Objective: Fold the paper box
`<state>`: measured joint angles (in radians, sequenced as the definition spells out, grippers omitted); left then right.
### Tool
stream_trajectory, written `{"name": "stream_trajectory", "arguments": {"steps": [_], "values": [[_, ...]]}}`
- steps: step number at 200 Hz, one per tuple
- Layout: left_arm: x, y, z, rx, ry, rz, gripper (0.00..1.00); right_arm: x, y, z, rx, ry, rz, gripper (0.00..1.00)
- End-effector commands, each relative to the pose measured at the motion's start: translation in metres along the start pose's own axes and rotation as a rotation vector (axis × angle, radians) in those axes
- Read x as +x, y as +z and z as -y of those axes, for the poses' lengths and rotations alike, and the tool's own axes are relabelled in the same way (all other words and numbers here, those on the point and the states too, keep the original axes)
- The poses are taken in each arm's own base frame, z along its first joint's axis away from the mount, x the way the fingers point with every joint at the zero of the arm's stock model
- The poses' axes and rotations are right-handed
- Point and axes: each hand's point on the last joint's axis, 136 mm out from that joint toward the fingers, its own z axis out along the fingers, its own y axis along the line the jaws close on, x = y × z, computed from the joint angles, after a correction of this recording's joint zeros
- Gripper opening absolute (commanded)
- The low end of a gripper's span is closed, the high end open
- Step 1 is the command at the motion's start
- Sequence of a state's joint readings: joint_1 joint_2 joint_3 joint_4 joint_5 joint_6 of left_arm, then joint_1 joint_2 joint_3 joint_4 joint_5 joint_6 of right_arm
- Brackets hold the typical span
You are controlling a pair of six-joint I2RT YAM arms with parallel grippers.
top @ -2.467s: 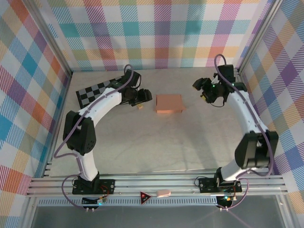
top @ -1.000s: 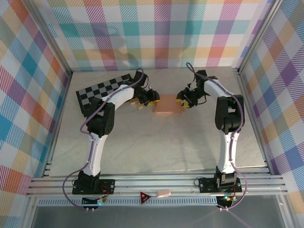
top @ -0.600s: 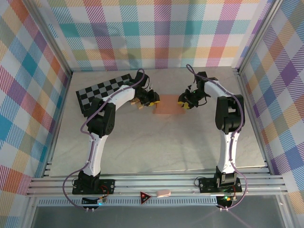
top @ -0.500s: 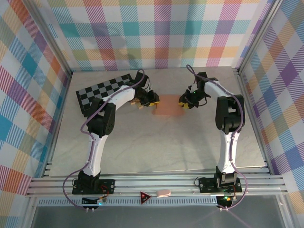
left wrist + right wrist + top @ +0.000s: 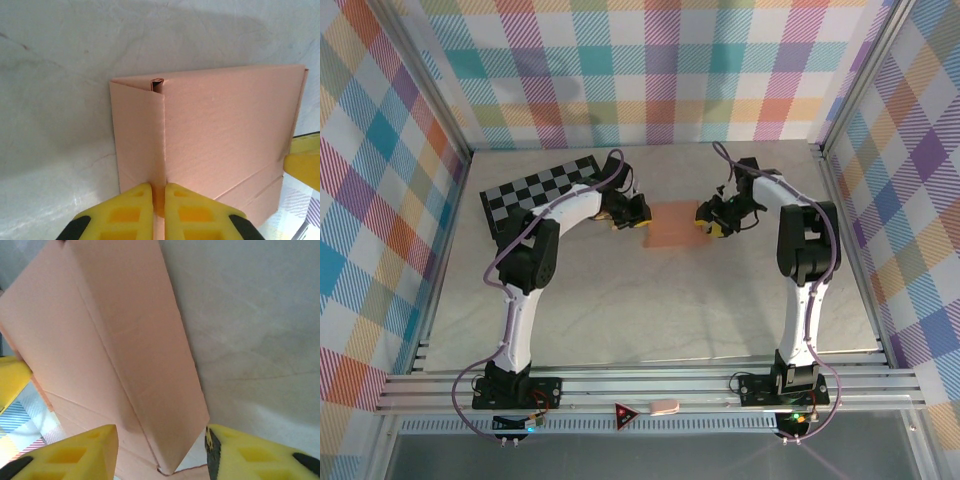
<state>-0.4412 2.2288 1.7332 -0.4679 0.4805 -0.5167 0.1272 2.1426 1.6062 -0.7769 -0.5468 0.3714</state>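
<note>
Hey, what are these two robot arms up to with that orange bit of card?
They are working on folding a paper box that lies on the table. The left gripper is pinched shut on a folded edge of the card. The right gripper stands open, with the box's opposite side between its fingers. A checkered board lies off to the left.

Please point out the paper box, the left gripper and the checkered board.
paper box (image 5: 672, 223): top view, middle of upper face.
left gripper (image 5: 158, 191): left wrist view, between yellow fingertips.
checkered board (image 5: 532, 193): top view, bare left part.
</note>
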Motion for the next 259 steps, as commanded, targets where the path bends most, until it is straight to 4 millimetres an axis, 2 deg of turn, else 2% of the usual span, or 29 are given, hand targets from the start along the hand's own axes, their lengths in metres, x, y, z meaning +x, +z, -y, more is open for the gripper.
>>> {"name": "stream_trajectory", "arguments": {"steps": [1, 17, 22, 37, 66, 88, 134, 172, 206, 221, 259], "values": [[0.021, -0.003, -0.013, -0.061, 0.01, -0.043, 0.09, -0.001, -0.017, -0.005, -0.062, -0.043, 0.025, 0.54], [0.026, -0.004, -0.017, -0.071, 0.013, -0.046, 0.09, 0.001, -0.015, -0.005, -0.117, -0.045, 0.0, 0.57], [0.027, -0.004, -0.018, -0.072, 0.014, -0.046, 0.09, 0.001, -0.014, -0.006, -0.131, -0.054, -0.005, 0.62], [0.031, -0.006, -0.023, -0.082, 0.012, -0.047, 0.09, 0.003, -0.012, -0.013, -0.184, -0.082, -0.011, 0.66], [0.036, -0.007, -0.031, -0.092, 0.005, -0.049, 0.09, 0.006, -0.013, -0.03, -0.299, -0.116, -0.031, 0.7], [0.037, -0.007, -0.033, -0.095, 0.003, -0.049, 0.08, 0.01, -0.011, -0.036, -0.338, -0.123, -0.051, 0.7], [0.041, -0.006, -0.043, -0.112, -0.008, -0.041, 0.08, 0.021, 0.008, -0.038, -0.351, -0.116, -0.111, 0.75], [0.043, -0.008, -0.054, -0.122, -0.031, -0.033, 0.08, 0.029, 0.018, -0.04, -0.348, -0.117, -0.131, 0.73], [0.044, -0.007, -0.056, -0.126, -0.034, -0.035, 0.08, 0.034, 0.024, -0.05, -0.345, -0.132, -0.145, 0.72], [0.045, -0.007, -0.06, -0.133, -0.038, -0.036, 0.08, 0.036, 0.029, -0.046, -0.315, -0.126, -0.15, 0.71], [0.049, -0.012, -0.068, -0.155, -0.036, -0.04, 0.08, 0.037, 0.018, -0.036, -0.271, -0.127, -0.106, 0.73]]}}
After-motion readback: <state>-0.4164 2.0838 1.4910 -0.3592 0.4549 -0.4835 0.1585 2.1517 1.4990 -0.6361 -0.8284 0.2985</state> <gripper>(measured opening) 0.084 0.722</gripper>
